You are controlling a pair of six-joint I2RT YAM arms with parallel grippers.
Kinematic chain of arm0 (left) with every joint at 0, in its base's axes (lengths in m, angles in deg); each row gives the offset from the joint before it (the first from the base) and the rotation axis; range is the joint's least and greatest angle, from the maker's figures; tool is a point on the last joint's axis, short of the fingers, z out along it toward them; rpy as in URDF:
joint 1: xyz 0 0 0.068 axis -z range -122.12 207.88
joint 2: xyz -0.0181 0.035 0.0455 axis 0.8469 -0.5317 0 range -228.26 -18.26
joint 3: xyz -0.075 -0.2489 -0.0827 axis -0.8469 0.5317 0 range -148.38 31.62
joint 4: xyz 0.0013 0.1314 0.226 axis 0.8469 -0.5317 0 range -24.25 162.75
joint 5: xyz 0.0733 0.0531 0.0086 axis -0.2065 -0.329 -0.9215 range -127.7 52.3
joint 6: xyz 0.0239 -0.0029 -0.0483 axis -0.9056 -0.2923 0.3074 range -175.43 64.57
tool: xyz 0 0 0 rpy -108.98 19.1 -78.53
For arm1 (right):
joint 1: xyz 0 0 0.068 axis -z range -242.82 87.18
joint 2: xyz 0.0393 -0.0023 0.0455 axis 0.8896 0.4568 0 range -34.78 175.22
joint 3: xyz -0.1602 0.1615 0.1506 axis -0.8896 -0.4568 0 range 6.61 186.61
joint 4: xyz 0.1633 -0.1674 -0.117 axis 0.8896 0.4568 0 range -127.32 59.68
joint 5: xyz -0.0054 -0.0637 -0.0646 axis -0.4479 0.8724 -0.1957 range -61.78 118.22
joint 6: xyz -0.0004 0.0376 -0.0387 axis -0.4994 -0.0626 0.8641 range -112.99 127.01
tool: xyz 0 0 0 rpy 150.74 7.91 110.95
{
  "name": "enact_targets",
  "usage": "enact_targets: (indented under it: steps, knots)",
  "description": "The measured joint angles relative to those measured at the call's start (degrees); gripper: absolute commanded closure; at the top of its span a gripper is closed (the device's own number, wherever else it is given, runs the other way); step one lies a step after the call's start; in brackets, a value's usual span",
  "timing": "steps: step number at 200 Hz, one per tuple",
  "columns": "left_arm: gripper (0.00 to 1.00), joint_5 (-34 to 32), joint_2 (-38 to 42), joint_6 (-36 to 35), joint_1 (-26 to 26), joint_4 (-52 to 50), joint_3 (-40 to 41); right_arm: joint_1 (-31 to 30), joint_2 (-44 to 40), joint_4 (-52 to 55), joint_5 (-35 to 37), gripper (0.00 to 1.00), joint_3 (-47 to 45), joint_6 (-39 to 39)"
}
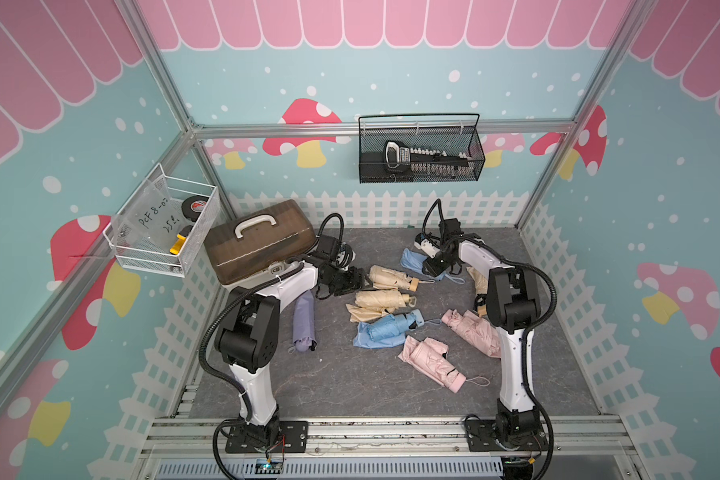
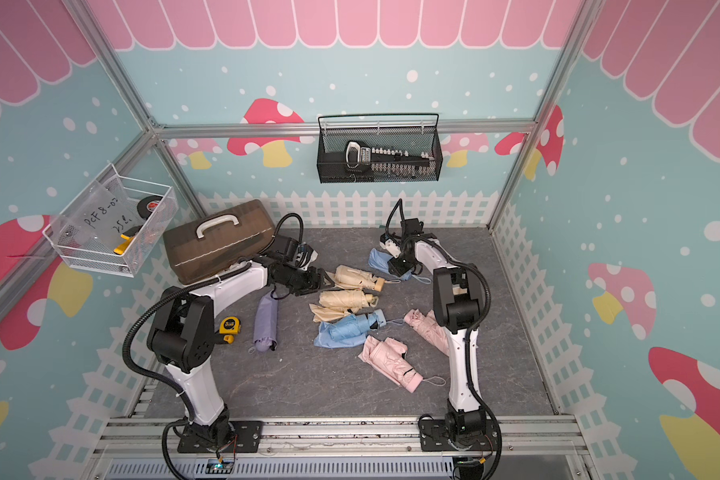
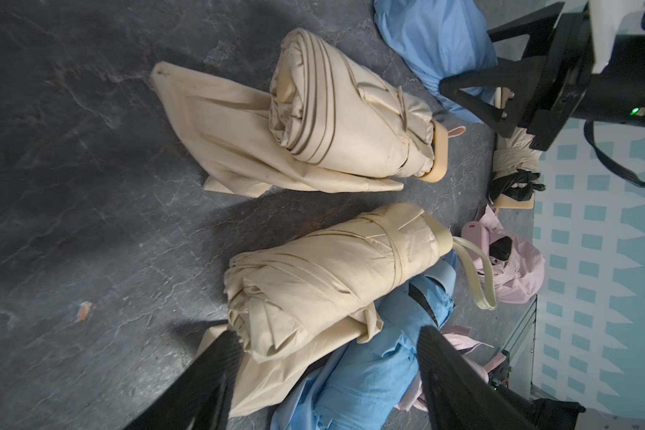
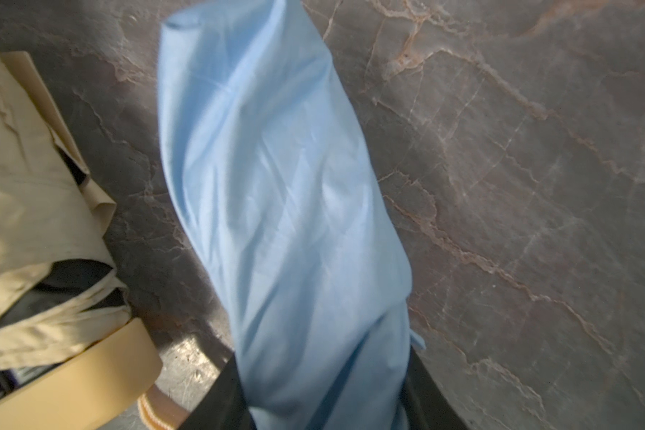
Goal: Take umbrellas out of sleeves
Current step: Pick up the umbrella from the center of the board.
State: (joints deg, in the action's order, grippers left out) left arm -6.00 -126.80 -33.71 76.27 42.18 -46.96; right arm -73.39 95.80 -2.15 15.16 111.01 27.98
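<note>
the step in hand appears to be taking hold of the smooth light blue fabric sleeve (image 4: 276,186), which lies full and rounded at the far side of the grey stone-patterned tabletop (image 1: 350,386), so an umbrella is likely inside it. the right gripper (image 4: 324,372) straddles the sleeve near one end, its black fingers (image 4: 222,389) touching the cloth on both flanks; whether they have bitten firmly i cannot tell. to do this well, the squeeze should reach the hard body under the cloth, not just the slippery skin. it should also sit close to the end where the thin blue wrist cord (image 1: 454,277) trails out, leaving the closed tip free. the other gripper would then best pinch only loose cloth at that tip and draw straight along the length, low over the table, so the pleats do not snag. the left gripper (image 1: 360,283) holds nothing, its jaws standing wide apart, just beside two beige pleated folding umbrellas (image 1: 381,300) that lie bare on their limp sleeves. the right arm (image 1: 512,299) rises from the near rail, elbow high, forearm sloping down and away to a wrist bent over the sleeve. the left arm (image 1: 250,328) has a raised elbow too, its forearm reaching toward the middle, gripper low.
</note>
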Motion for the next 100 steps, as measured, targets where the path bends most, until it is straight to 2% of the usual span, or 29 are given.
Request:
enact_targets:
  steps: [58,100]
  knots:
    - [0.25,4.24,-0.46,0.68,-1.14,0.24,-1.92,0.00,-7.45,-4.02,-0.76,0.84,-11.10,-1.77]
    - [0.25,8.92,-1.77,2.14,-1.14,0.92,-4.81,0.00,-12.00,-5.18,-0.92,0.85,-15.39,-2.89]
